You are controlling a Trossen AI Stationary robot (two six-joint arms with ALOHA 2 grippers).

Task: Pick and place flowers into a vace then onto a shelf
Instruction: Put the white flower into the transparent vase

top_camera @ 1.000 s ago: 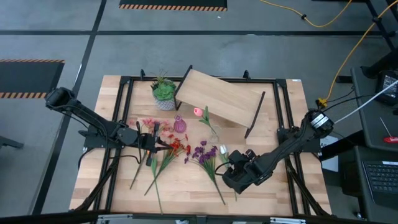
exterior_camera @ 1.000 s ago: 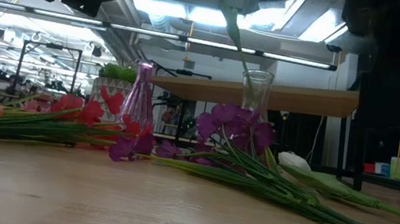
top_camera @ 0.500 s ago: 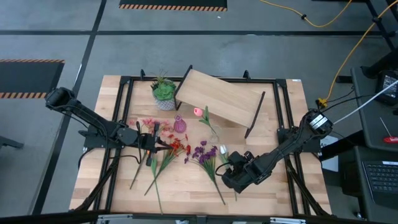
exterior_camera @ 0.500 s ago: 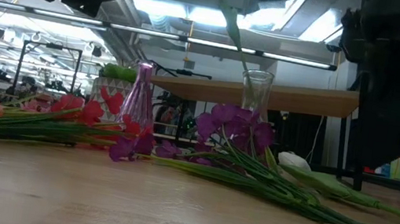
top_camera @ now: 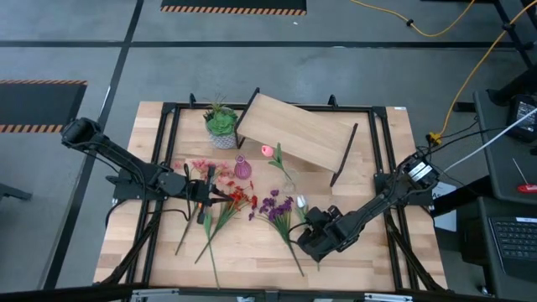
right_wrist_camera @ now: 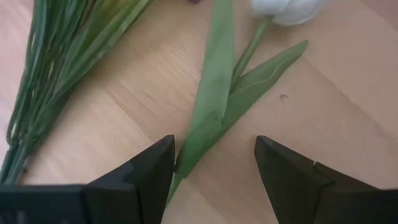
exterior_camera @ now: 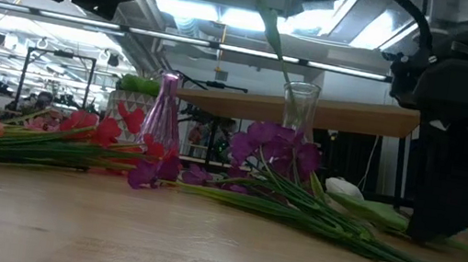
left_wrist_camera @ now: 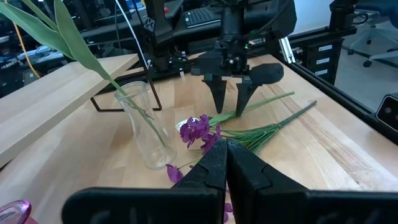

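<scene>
The right gripper (right_wrist_camera: 214,165) has dropped lower, open and empty, straddling the white tulip (right_wrist_camera: 287,9) stem; a grasp looks imminent.

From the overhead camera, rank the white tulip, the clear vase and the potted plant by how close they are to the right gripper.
From the right gripper:
1. White tulip, just beyond its open fingers.
2. Clear vase, mid-table, before the shelf.
3. Potted plant, far back-left corner.
</scene>
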